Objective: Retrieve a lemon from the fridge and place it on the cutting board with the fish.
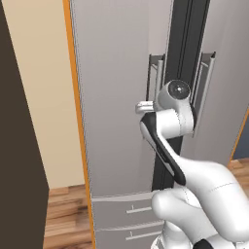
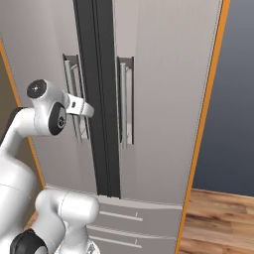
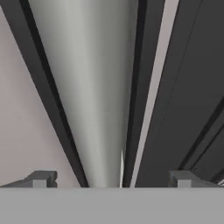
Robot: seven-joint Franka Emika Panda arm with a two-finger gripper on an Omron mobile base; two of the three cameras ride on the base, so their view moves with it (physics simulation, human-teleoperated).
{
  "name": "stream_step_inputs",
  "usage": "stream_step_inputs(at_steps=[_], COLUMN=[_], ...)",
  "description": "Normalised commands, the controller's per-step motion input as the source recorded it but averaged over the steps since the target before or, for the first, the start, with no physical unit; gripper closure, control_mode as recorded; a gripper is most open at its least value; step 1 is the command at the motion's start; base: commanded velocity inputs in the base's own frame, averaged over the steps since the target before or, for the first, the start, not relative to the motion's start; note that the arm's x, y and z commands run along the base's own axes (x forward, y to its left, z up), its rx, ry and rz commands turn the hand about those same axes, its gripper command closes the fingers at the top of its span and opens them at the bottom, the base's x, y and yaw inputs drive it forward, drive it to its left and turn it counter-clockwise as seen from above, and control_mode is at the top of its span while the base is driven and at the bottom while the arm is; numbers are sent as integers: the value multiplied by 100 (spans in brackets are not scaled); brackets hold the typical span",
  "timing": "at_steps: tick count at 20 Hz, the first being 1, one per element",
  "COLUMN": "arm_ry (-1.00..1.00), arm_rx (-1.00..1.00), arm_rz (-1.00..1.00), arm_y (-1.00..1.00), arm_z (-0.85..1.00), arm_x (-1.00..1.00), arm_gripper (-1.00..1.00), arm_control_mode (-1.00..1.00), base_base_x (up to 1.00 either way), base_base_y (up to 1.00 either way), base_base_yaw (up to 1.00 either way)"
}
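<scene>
Arm raised, hand [image 3: 112, 179] wide open, straddling left fridge [image 1: 116, 97] handle [image 3: 103, 96], gripping nothing

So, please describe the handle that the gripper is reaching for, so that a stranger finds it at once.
Find the tall grey fridge with its dark centre seam. Two vertical silver bar handles flank that seam. It is the left handle: the open gripper straddles it; the right handle stands free.
</scene>
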Motion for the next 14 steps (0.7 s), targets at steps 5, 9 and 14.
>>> stream_step_inputs(at_steps=[5, 9, 14], arm_ry=[-28, -28, -4], arm_rx=[0, 0, 0], arm_rz=[4, 1, -1], arm_y=[0, 0, 0], arm_z=[-6, -2, 0], arm_x=[32, 20, 2], arm_gripper=[100, 100, 100], arm_control_mode=[-100, -100, -100], base_base_x=[0, 0, 0], base_base_y=[0, 0, 0], base_base_yaw=[0, 0, 0])
